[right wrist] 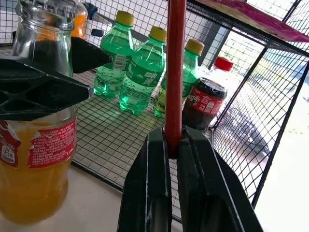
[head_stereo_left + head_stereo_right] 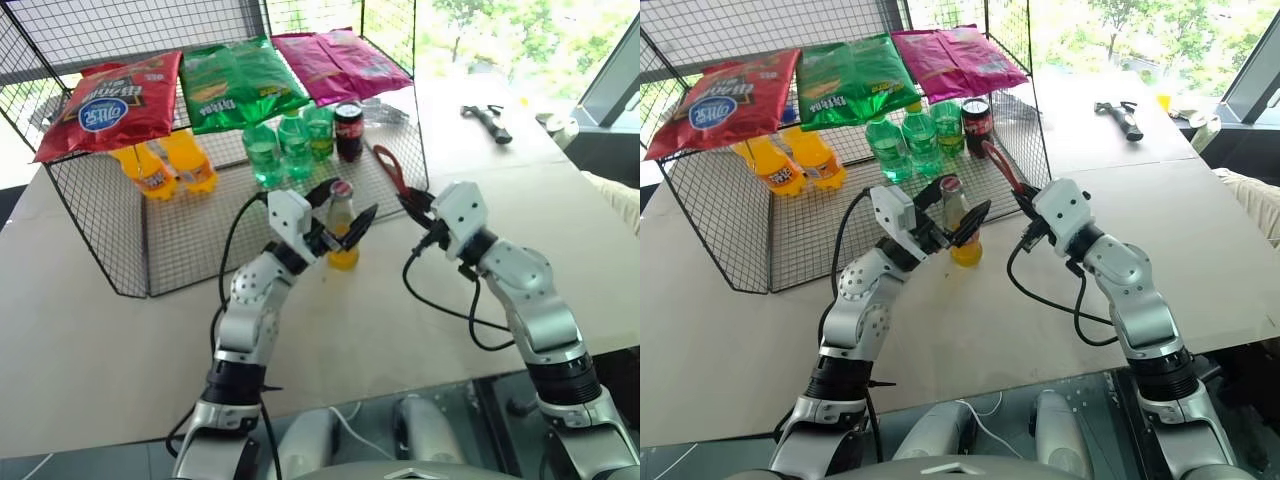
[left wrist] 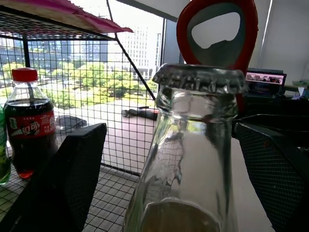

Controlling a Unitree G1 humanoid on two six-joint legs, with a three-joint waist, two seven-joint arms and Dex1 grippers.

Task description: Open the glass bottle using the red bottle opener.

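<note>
Beige tabletop [image 2: 330,330] | wire rack [image 2: 150,250] | hammer [image 2: 488,122] by window

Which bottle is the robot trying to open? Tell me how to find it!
Find the black wire mesh rack on the pale table. Just in front of its open side stands a small clear glass bottle between the left gripper's open black fingers. Unlike the green plastic bottles and orange plastic bottles inside the rack, it is glass, half full of yellow-orange drink, with a crimped metal cap.
</note>
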